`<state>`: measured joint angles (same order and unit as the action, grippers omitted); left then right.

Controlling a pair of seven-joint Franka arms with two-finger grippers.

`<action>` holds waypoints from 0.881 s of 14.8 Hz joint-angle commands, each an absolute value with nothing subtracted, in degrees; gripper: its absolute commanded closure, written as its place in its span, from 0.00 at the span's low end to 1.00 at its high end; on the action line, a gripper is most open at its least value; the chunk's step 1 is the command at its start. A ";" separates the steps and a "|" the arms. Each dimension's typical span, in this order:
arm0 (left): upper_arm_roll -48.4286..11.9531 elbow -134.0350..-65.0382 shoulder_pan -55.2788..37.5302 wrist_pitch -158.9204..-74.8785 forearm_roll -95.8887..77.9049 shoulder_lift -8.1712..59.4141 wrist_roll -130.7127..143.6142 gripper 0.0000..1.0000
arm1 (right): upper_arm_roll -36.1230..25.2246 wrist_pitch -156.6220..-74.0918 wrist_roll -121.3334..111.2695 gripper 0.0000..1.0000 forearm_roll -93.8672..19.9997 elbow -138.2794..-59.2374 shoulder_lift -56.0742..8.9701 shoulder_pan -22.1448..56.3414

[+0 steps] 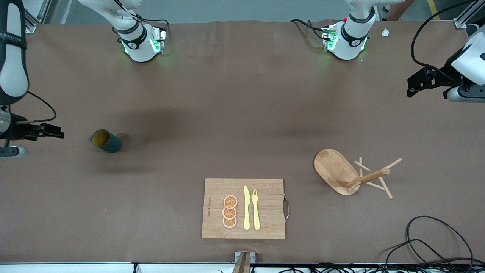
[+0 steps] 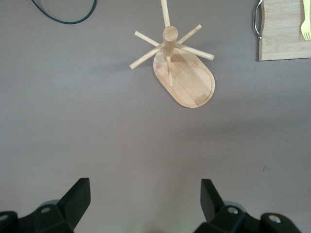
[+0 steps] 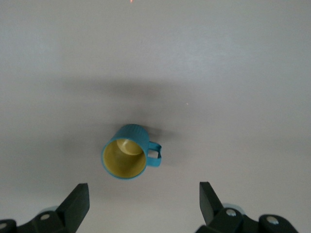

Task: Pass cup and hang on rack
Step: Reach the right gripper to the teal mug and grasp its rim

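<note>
A: Front view cuts both arms at the frame edges. Right gripper shows clearly; its black fingers resolve there.
B: Left gripper is mostly a black block.
A: Wrist views crop the fingers at the bottom edge, roots out of frame.
B: Cutting board clipped by the left wrist view's corner, only part of the fork in shot.
A: Printed mark on the board's edge: too small to read.
B: Cup handle barely visible in front view.
</note>
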<state>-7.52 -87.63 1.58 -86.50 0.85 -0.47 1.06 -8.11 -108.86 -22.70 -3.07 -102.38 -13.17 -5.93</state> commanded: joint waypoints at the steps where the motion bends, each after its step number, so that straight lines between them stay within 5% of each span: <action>1: -7.73 -86.57 1.76 -85.69 1.05 -0.18 0.00 0.00 | -7.56 -119.58 -32.14 0.00 -6.58 -114.14 -11.07 -8.08; 5: -7.73 -86.40 1.85 -85.69 0.97 -0.35 -0.09 0.00 | -7.38 -134.18 -35.77 0.02 -8.00 -124.17 -12.30 -7.12; 10: -7.73 -86.13 1.76 -85.69 0.88 -0.44 0.62 0.00 | -7.12 -138.07 -35.68 0.14 -8.17 -124.54 -18.45 -6.68; 12: -7.73 -86.13 1.76 -85.69 0.97 -0.44 0.62 0.00 | -7.03 -138.08 -35.77 0.34 -10.18 -124.54 -19.16 -6.51; 13: -7.73 -86.13 1.84 -85.69 0.97 -0.44 0.44 0.00 | -6.94 -137.82 -35.68 0.60 -10.28 -124.54 -19.16 -6.24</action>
